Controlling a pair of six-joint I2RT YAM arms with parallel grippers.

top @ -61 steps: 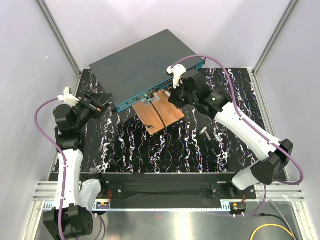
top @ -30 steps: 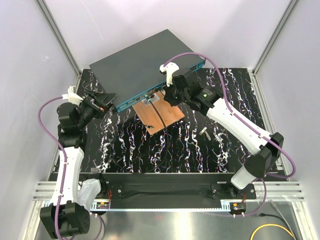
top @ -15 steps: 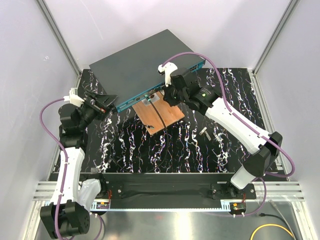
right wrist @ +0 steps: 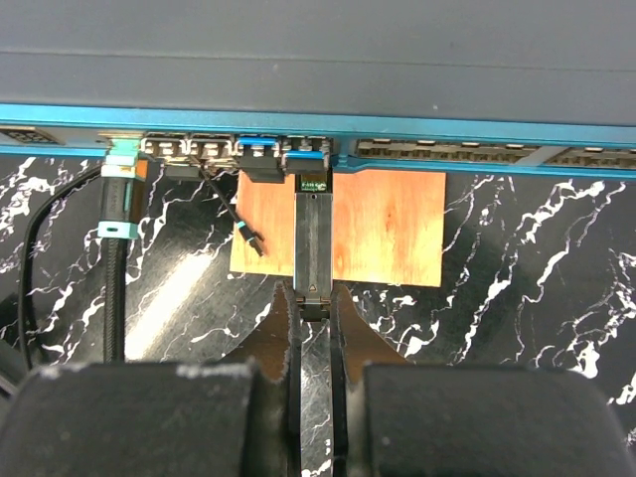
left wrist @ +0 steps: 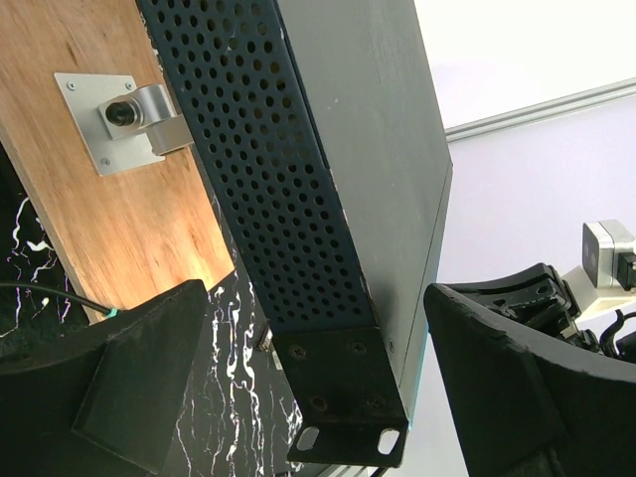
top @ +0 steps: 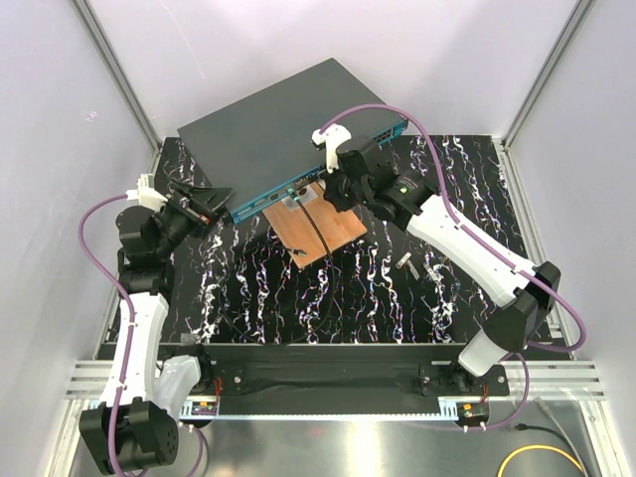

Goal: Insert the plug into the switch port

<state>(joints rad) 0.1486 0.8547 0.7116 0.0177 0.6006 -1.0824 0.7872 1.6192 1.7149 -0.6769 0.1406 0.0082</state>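
Switch (top: 283, 124) is dark grey on top with a teal-blue front strip, and the side's dotted with little round holes. Board (top: 320, 231) is copper-brown woodgrain. Surface (top: 397, 298) is black with white marble veins. Plug (right wrist: 314, 238) is black, arm cables (top: 383, 106) purple.

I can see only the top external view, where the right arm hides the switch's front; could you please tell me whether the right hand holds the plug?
Observer: Yes, the right wrist view shows the right hand shut on a long black plug.
Operator: Thank you; where is its tip?
Observer: At the mouth of a blue-tabbed port on the switch's teal face; I cannot tell whether it has entered.
Operator: And the left hand, please?
Observer: In its wrist view the left hand is open, its fingers either side of the switch's corner, with no contact visible.
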